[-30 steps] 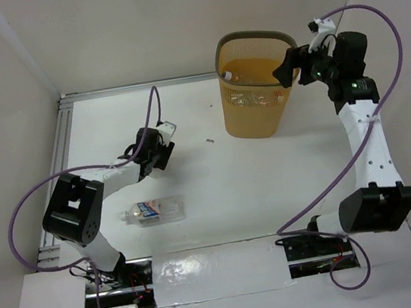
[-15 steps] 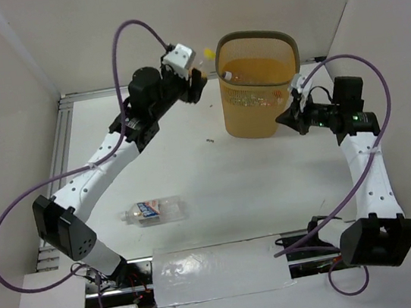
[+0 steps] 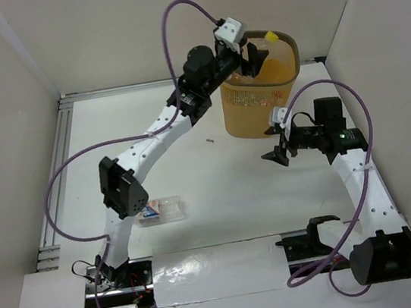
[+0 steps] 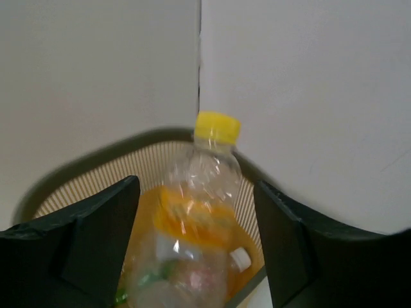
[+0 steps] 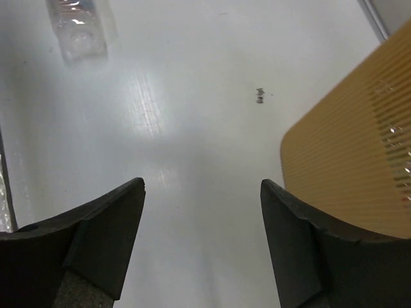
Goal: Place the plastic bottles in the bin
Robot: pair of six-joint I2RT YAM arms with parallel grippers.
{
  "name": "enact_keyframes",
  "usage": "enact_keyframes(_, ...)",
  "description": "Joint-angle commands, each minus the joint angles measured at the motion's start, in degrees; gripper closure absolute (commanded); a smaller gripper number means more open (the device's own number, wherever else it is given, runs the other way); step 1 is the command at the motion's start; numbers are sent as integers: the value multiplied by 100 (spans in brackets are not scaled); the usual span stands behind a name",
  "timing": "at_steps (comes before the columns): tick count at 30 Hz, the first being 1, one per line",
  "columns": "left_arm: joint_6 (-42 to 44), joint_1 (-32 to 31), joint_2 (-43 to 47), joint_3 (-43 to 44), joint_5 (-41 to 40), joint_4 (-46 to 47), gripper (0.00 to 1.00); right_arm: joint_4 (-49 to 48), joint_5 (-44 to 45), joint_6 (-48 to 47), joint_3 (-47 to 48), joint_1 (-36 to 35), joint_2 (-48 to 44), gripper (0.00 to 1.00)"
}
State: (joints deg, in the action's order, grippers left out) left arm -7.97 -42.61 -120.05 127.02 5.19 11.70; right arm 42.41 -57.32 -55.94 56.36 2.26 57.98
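Observation:
My left gripper is over the orange-yellow ribbed bin, and its jaws are spread wide. A clear bottle with a yellow cap and an orange label sits blurred and loose between the fingers, above the bin's inside. Its yellow cap shows over the rim. A white-capped bottle and something green lie in the bin. A clear blue-labelled bottle lies on the table, partly hidden by my left arm; it also shows in the right wrist view. My right gripper is open and empty, low in front of the bin.
White walls close in the table on the left, back and right. An aluminium rail runs along the left edge. A small dark speck lies on the table left of the bin. A foil strip covers the near edge.
My left arm has swung right with the yellow-capped bottle, from beside the bin to over it, and its jaws have opened. My right gripper has moved down and left, away from the bin.

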Motion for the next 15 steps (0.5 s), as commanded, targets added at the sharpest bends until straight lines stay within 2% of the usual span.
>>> enact_keyframes(1,-126,-54,-281,394,-535,148,15,-303,159,74,-195,-410,-252,20)
enact_keyframes(2,-65,-54,-360,454,-719,148,9,-426,247,275,-248,-681,-252,20)
enact_keyframes(3,-4,-54,-361,507,-782,-52,7,-749,561,477,-326,-996,-252,19)
enact_keyframes(4,-3,-54,-361,508,-783,-54,7,-752,564,479,-327,-1000,-252,17)
enact_keyframes(7,58,-54,-108,272,-853,-107,4,-1094,916,646,-450,-1666,20,12)
enact_keyframes(8,119,-54,207,-60,-923,-20,4,-1199,916,646,-450,-1911,90,8)
enact_keyframes(11,173,-54,736,-650,-1194,122,4,-1384,1074,646,-460,-2439,485,7)
enact_keyframes(12,173,-54,1207,-1131,-1422,69,4,-1437,1152,585,-389,-2719,704,6)
enact_keyframes(13,173,-54,1516,-1136,-1424,69,4,-1499,1240,585,-389,-2722,811,6)
enact_keyframes(14,173,-54,1859,-1458,-1520,69,4,-1551,1241,585,-310,-2870,916,6)
enact_keyframes(15,103,-54,2236,-2244,-1747,130,4,-1604,1319,585,-310,-3176,1030,6)
